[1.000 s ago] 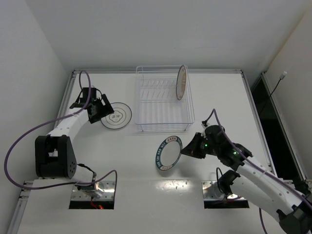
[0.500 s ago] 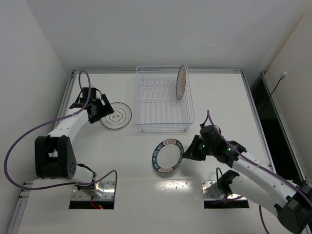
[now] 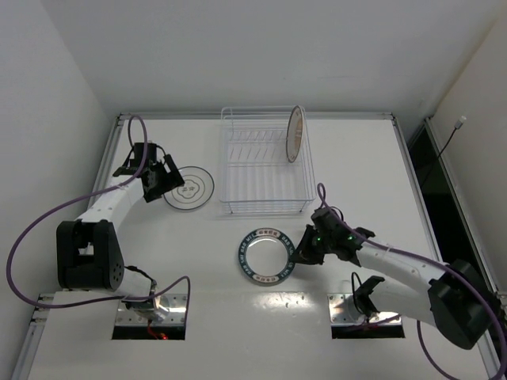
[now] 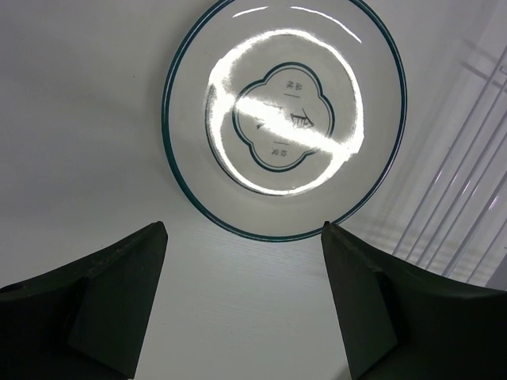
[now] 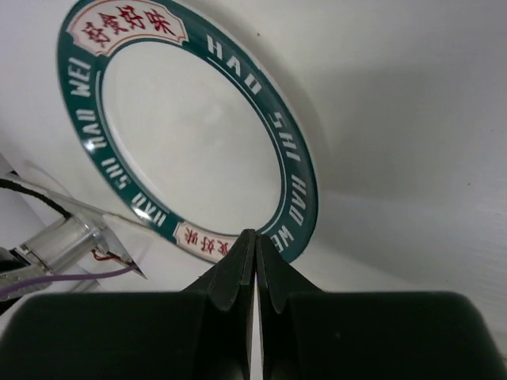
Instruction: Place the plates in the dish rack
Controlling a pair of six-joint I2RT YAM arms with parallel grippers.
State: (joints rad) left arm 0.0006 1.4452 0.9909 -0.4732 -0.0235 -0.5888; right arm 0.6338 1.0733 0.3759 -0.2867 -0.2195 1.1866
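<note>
A: What is the right gripper (image 3: 302,252) doing?
B: It's clamping the green-rimmed plate (image 3: 268,255) by its rim, lower centre, just below the dish rack (image 3: 265,207).
A: And the left gripper (image 3: 162,180)?
B: It's hanging wide open beside the ringed plate (image 3: 190,188), centre left (not touching). The orange plate (image 3: 295,133) is standing upright at the rack's right end.

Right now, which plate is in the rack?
The white plate with the orange centre, standing on edge at the right end of the dish rack. The ringed plate and green-rimmed plate sit outside it.
</note>
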